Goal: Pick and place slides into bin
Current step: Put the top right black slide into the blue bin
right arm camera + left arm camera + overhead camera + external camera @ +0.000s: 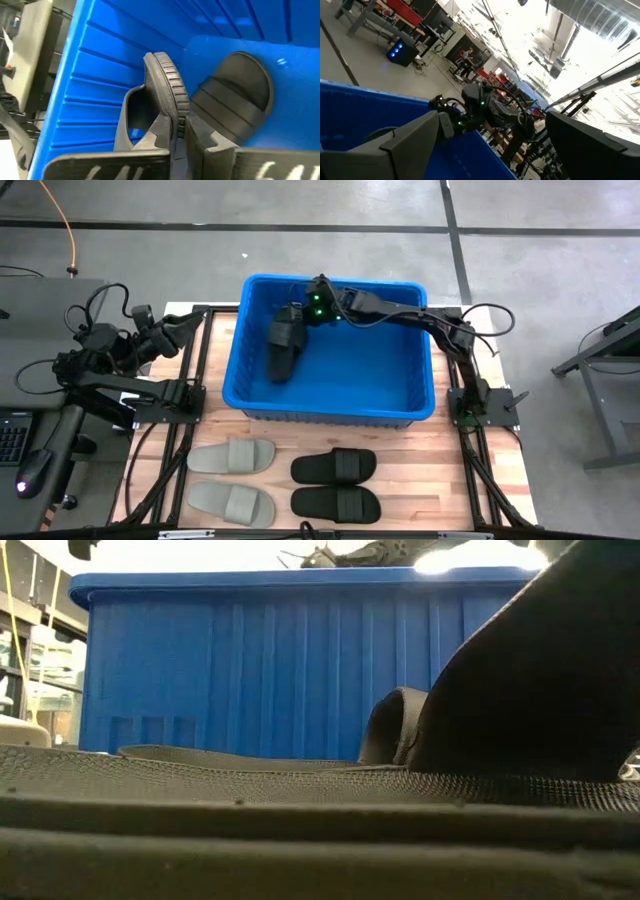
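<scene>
The blue bin (335,405) stands mid-table. My right gripper (306,313) reaches into its far left part and is shut on a black slide (167,92), which is turned up on edge. A second black slide (235,102) lies on the bin's floor beside it. Two grey slides (232,457) (232,502) and two black slides (335,467) (337,502) lie flat on the table in front of the bin. My left gripper (160,340) waits open at the table's left, pointing at the bin. My right gripper pinches the black slide's sole (172,117) between its two fingers, at the sole's edge beside the strap (131,107). The fingers slant down into the bin from the table's right. The slide stands on edge, its ribbed tread showing; I cannot tell whether it touches the floor.
The bin's ribbed walls (300,670) rise around the gripper, the left wall (100,70) close beside the held slide. In the low view a black slide (520,680) on the table fills the foreground. The bin's right half (390,370) has bare floor.
</scene>
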Motion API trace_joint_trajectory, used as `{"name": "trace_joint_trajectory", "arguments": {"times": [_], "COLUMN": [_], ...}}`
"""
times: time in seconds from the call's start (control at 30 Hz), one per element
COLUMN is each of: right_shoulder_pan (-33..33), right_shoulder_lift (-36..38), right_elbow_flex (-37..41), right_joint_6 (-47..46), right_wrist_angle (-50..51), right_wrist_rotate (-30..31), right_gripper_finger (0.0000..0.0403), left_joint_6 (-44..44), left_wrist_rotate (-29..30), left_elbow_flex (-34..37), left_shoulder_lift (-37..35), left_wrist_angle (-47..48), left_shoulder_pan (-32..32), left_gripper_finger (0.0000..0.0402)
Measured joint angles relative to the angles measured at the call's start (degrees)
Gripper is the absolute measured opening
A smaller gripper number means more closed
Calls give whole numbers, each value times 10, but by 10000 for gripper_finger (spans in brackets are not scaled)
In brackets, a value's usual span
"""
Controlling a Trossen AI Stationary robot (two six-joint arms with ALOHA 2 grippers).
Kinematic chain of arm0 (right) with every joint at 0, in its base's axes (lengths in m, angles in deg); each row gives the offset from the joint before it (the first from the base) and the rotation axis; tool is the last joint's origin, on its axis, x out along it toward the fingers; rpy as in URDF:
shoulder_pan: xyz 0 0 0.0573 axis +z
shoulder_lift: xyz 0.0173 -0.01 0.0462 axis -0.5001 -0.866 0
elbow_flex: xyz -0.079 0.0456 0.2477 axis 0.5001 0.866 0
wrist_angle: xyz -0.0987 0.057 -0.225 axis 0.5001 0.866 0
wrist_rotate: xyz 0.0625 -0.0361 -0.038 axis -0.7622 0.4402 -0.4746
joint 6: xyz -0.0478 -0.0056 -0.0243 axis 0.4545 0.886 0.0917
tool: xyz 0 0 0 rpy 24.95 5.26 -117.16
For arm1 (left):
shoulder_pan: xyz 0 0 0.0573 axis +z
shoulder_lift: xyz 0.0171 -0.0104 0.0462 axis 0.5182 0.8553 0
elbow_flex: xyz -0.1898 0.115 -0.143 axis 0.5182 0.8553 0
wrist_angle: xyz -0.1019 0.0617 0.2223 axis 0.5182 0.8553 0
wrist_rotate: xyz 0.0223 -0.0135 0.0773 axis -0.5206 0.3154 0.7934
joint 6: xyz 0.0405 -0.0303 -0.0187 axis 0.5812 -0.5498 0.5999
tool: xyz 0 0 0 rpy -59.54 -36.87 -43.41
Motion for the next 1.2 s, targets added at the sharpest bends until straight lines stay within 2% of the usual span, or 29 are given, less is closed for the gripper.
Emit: {"name": "trace_joint_trajectory", "arguments": {"times": [0.47,0.83,0.97,1.2], "right_shoulder_pan": [-4,-8,-8,-12], "right_shoulder_lift": [-54,-60,-60,-61], "right_elbow_flex": [0,0,0,0], "right_joint_6": [-17,-15,-13,-18], "right_wrist_angle": [7,103,105,123], "right_wrist_rotate": [-22,21,28,45], "right_gripper_finger": [0,12,36,118], "left_joint_6": [0,0,0,-4], "left_wrist_rotate": [0,0,0,-11], "left_elbow_flex": [0,0,0,0], "left_shoulder_lift": [0,0,0,0], "left_wrist_angle": [0,0,0,0], "left_shoulder_pan": [0,0,0,0], "left_gripper_finger": [351,347,347,348]}}
